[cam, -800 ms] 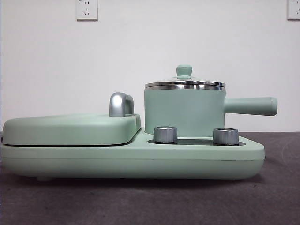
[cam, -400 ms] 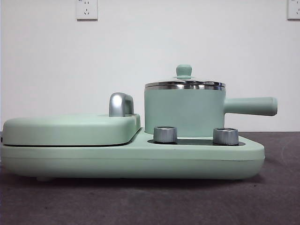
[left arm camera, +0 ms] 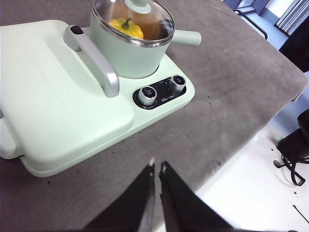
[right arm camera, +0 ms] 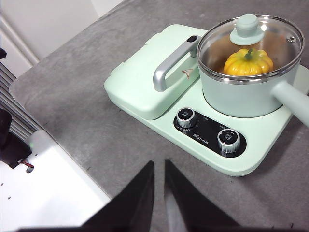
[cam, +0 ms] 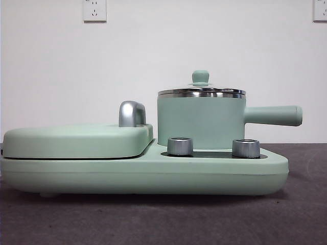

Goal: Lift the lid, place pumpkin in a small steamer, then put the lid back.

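Observation:
The small steamer (cam: 200, 121) stands on the right of the mint-green appliance, its long handle (cam: 273, 115) pointing right. The glass lid (cam: 201, 91) with its mint knob (cam: 200, 77) rests on the steamer's rim. Through the lid (right arm camera: 247, 42) the yellow-orange pumpkin (right arm camera: 248, 63) shows inside the pot, also seen as the pumpkin (left arm camera: 126, 27) in the left wrist view. My left gripper (left arm camera: 156, 168) is shut and empty, held back over the table's front edge. My right gripper (right arm camera: 158, 165) is shut and empty too, away from the appliance. Neither arm appears in the front view.
The flat mint cover (cam: 76, 140) with its chrome handle (cam: 132, 113) fills the appliance's left half. Two silver knobs (cam: 180, 146) sit on the base in front of the pot. Grey table cloth (cam: 153, 219) surrounds the appliance; the table's edge (left arm camera: 241, 154) drops off nearby.

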